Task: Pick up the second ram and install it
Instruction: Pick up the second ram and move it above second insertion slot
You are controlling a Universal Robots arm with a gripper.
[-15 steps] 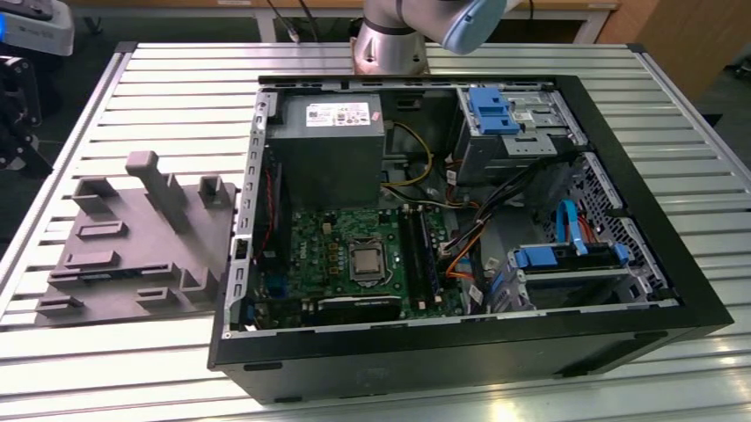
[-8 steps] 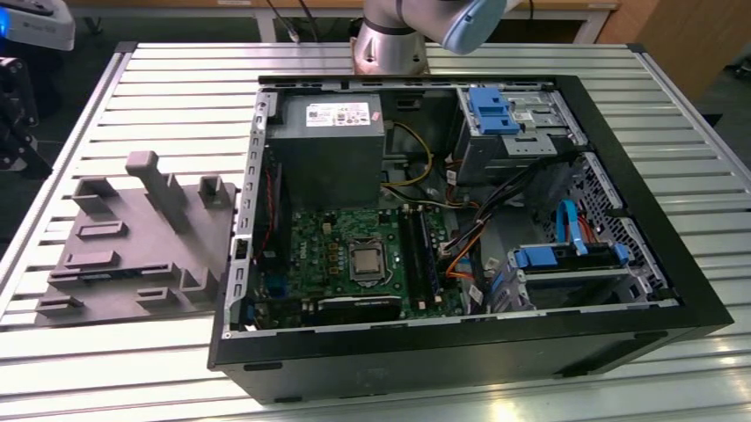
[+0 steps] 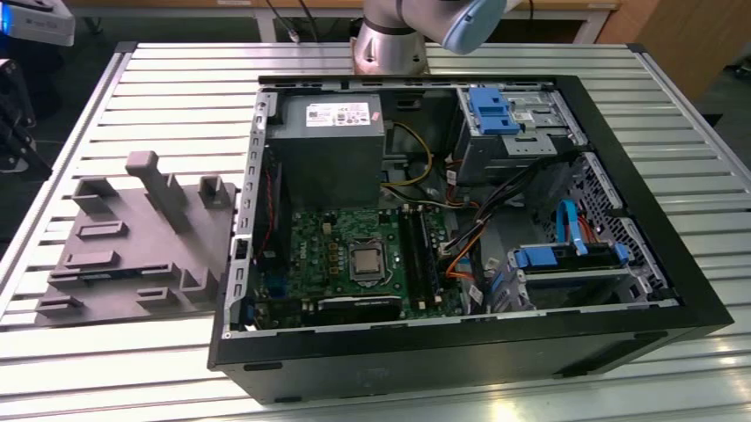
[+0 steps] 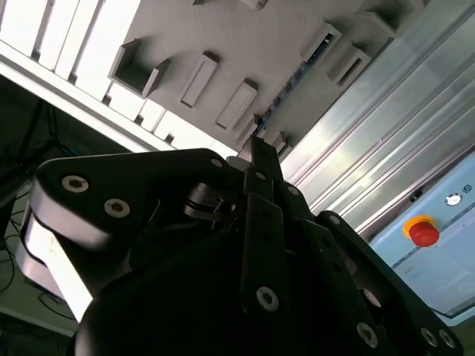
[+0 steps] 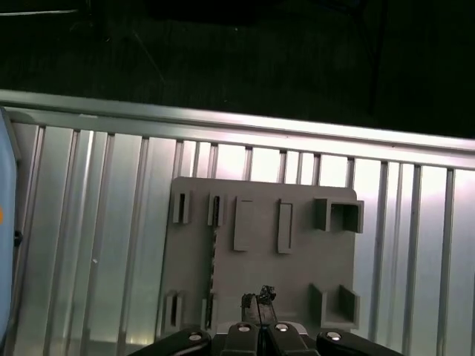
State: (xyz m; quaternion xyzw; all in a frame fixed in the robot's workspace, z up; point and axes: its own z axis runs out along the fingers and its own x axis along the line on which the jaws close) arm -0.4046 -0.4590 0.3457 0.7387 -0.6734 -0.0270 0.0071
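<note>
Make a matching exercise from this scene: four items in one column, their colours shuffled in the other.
Items:
1. holder tray
2. circuit board
3. drive bracket
4. button cap

Colours:
A. blue
B. red
C. green
D. grey

Pairs: 1-D, 2-C, 3-A, 4-B.

Open computer case on slatted table, green motherboard inside. Grey fixture plate just beside case, at exterior view's left. 1 red button beyond table edge.
</note>
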